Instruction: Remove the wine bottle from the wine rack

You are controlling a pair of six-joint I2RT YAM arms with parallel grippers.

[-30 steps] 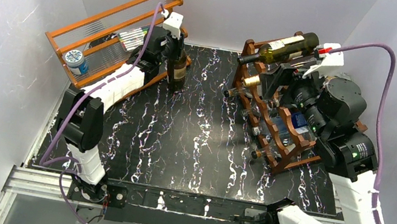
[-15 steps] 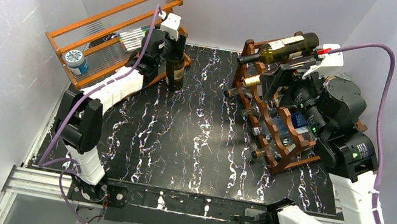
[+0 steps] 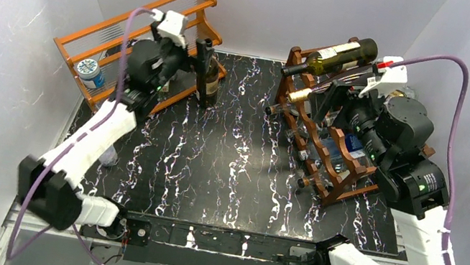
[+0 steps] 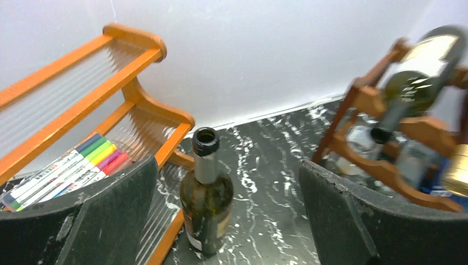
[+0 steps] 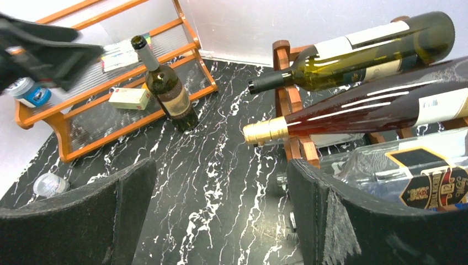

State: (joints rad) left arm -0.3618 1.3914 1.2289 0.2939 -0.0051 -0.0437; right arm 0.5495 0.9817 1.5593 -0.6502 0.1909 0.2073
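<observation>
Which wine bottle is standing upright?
The dark bottle on the table beside the orange rack; the others lie on their sides in the wine rack.

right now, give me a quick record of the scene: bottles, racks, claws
standing bottle: upright on the table, beside the orange rack
wine rack: right side, bottles lying in it
top tier: green bottle
next tier down: red bottle, gold cap
left claw: open, not touching the standing bottle
right claw: open, empty, by the wine rack
</observation>
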